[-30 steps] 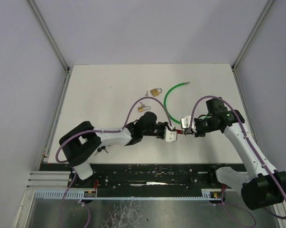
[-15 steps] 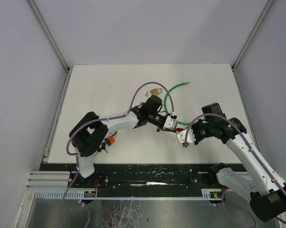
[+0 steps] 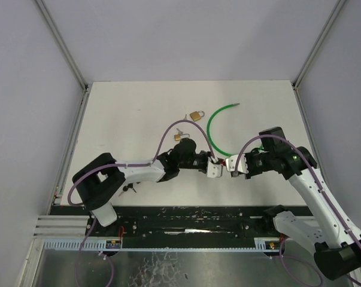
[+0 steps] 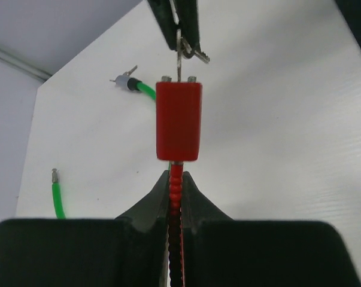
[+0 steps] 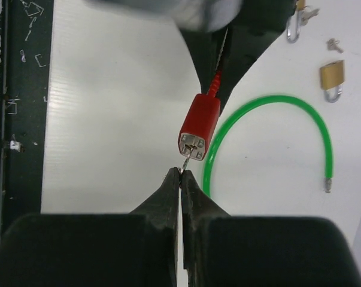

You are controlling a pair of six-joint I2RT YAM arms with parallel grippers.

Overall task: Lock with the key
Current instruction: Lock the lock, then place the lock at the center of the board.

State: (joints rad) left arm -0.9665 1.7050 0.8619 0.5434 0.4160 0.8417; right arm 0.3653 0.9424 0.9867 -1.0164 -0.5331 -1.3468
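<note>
The left claw point(image 4: 175, 179) is closed tight on a red ribbed stem point(image 4: 176, 197), its two dark fingers pinching it at the lower centre of the left wrist view. That stem runs up into a red block-shaped lock point(image 4: 178, 119), held off the white desk point(image 3: 138, 119) in the middle of that frame.

The right claw point(image 5: 180, 173) is also fully closed, nipping a small silver key point(image 5: 185, 160) by its head. The key's tip meets the lock's end face between two small screws; how deep it sits cannot be told. In the top view the two claws face each other in the lower middle of the frame, nearly touching, with lock and key between them.

Behind the lock, a green cable point(image 5: 276, 98) lies on the desk in an open arc, one metal-tipped end at the right of the right wrist view. A brass padlock point(image 5: 331, 76) rests near the upper right corner there, just outside the arc. A second brass padlock point(image 3: 180, 137) lies just above the left arm in the top view.
</note>
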